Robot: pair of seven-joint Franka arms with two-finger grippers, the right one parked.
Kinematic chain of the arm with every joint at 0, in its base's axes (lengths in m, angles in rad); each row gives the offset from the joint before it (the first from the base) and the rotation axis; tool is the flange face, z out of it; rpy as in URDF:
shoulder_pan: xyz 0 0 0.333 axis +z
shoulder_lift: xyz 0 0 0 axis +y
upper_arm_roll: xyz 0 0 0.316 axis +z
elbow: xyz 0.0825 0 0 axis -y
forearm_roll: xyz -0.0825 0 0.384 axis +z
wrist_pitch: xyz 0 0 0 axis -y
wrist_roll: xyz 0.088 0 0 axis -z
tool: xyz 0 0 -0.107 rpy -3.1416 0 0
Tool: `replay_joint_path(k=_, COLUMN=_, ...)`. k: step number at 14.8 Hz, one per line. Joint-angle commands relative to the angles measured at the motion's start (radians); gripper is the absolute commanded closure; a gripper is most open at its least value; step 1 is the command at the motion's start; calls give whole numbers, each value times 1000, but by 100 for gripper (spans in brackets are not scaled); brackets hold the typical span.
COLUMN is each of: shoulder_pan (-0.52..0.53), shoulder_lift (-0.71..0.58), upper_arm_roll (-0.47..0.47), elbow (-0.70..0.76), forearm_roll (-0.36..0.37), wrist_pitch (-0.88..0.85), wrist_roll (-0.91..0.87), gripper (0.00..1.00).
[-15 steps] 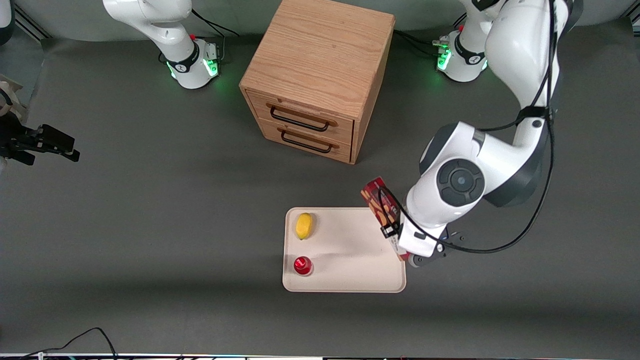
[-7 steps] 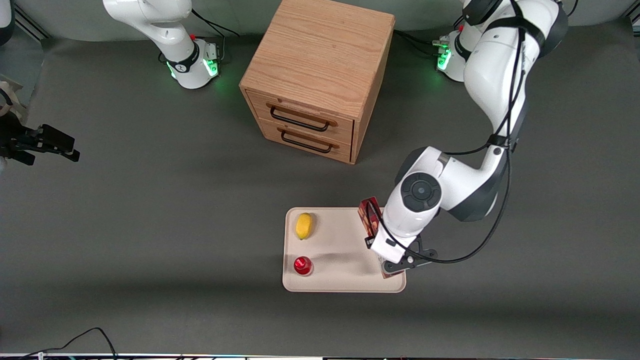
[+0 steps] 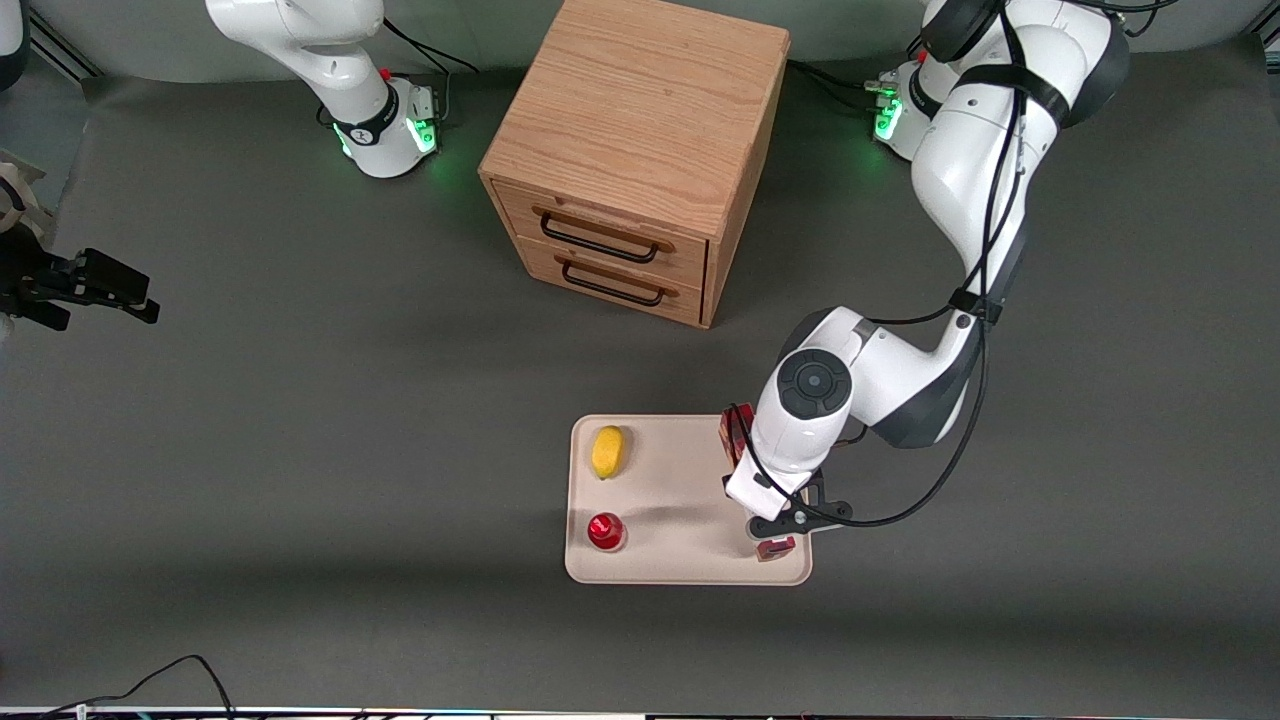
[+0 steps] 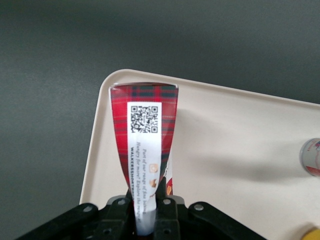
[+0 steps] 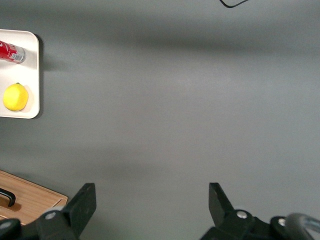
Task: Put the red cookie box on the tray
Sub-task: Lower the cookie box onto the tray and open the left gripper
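The red cookie box (image 3: pixel 735 433) is a long slim tartan-red carton. Most of it is hidden under the left arm's wrist in the front view; its nearer end (image 3: pixel 776 548) shows below the wrist. My left gripper (image 3: pixel 789 521) is shut on the box over the part of the cream tray (image 3: pixel 690 480) toward the working arm's end. In the left wrist view the fingers (image 4: pixel 169 212) clamp the box (image 4: pixel 145 125) by its white label strip, and the box reaches out over a corner of the tray (image 4: pixel 235 145). I cannot tell whether the box touches the tray.
A yellow lemon (image 3: pixel 608 452) and a small round red can (image 3: pixel 606 531) lie on the tray toward the parked arm's end. A wooden two-drawer cabinet (image 3: pixel 640 150) stands farther from the front camera than the tray.
The left arm has lowered the box over the working arm's end of the tray and turned it more in line with the tray's side.
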Motion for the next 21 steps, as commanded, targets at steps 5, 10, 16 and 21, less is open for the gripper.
replay_joint_path(k=5, shoulder_pan=6, shoulder_lift=0, upper_arm_roll=40, elbow=-92, forearm_roll=24, wrist_pitch=154, wrist_roll=9, gripper=46)
replay_joint_path(k=10, shoulder_pan=8, shoulder_lift=-5, upper_arm_roll=40, elbow=-89, forearm_roll=12, wrist_pitch=143, wrist_roll=0, gripper=0)
replay_joint_path(k=16, shoulder_pan=11, shoulder_lift=-120, upper_arm_roll=-6, elbow=-36, forearm_roll=-97, wrist_pitch=-178, wrist_roll=5, gripper=0)
replay_joint_path(k=21, shoulder_pan=69, shoulder_lift=-368, upper_arm_roll=-3, elbow=-51, forearm_roll=-278, wrist_pitch=-542, wrist_roll=193, gripper=0)
